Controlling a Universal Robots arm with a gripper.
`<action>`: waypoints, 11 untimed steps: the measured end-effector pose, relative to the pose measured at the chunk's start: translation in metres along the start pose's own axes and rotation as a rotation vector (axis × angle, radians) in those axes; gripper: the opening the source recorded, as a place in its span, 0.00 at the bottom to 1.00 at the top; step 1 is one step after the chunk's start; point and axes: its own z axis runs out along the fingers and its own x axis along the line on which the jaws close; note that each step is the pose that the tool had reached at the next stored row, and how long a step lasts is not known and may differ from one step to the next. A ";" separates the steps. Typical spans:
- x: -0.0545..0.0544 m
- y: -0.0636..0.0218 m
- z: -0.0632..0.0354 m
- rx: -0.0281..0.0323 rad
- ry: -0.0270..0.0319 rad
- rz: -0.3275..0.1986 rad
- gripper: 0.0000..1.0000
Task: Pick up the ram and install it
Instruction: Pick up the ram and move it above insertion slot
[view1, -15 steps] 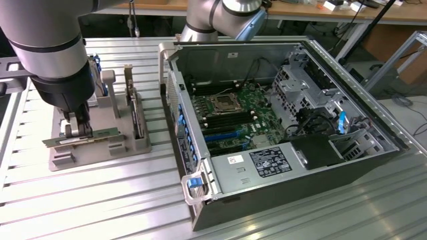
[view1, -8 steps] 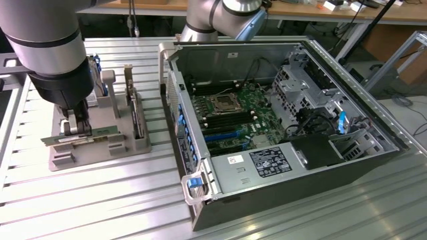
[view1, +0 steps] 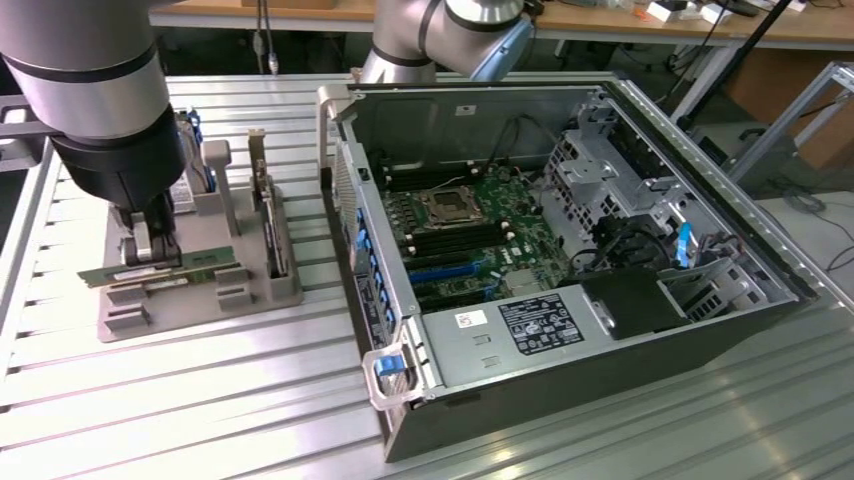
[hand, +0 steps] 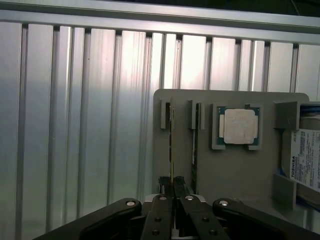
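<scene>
grey plastic holder tray (view1: 200, 300) on slatted aluminium table (view1: 200, 410) | open black-and-silver computer case (view1: 441, 115) beside it, to exterior view's right | long thin green ram stick (view1: 211, 260) on edge above tray, clamped in black two-finger gripper (view1: 158, 258) | square silver processor chip (hand: 239, 126) in tray recess

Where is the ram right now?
The ram is above the grey holder on the exterior view's left, beside the open computer case, clamped edge-on in the gripper.
</scene>
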 end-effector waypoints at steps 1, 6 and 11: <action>0.000 0.0000 -0.0005 0.0000 0.0000 0.000 0.12; 0.000 0.0002 -0.0044 0.0000 -0.0002 0.000 0.12; 0.000 0.0003 -0.0092 0.0000 -0.0004 0.000 0.12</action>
